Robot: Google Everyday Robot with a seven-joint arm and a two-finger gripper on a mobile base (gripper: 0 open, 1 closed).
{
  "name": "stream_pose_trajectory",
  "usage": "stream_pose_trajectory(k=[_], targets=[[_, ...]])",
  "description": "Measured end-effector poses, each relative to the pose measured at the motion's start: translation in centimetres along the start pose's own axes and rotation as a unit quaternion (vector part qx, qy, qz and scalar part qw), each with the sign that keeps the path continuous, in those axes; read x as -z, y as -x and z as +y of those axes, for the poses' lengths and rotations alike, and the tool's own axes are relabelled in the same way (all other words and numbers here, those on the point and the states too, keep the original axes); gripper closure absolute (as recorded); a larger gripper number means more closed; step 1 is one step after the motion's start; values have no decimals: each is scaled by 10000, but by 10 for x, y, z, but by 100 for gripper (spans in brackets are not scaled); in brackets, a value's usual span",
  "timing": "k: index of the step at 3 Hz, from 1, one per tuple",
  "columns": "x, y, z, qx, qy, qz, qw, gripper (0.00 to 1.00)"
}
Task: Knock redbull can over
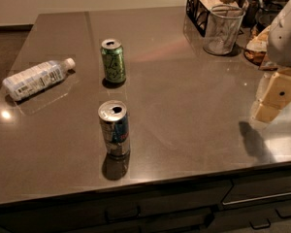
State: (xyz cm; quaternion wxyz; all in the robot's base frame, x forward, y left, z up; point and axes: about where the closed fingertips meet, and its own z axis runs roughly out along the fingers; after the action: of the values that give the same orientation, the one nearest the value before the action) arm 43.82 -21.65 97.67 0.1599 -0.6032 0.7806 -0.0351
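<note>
Slim silver-and-blue metal redbull can [114,128] stands upright near the front edge of the dark stone table [184,106], pull-tab top open, nothing touching it, so a sideways push should tip it. Cream-coloured tool [271,103] hangs at the far right, above the table & well apart from the can; released or clenched: can't tell. Green metal can [113,61] stands upright behind the redbull can, w/ a clear gap between them. Clear plastic water bottle [36,79] lies on its side at left, out of the way.

Dim light, end effector [267,109] at right casting shadow
</note>
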Motion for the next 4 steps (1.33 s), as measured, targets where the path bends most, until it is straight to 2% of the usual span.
stream_pose_trajectory(k=[1,2,3,4], targets=[[0,0,0,0,-1,0,10000,0],[-6,14,2,30,12,-314,9995,0],[-21,39,8,97,175,-790,9967,0],[-37,70,19,176,428,-1333,9900,0]])
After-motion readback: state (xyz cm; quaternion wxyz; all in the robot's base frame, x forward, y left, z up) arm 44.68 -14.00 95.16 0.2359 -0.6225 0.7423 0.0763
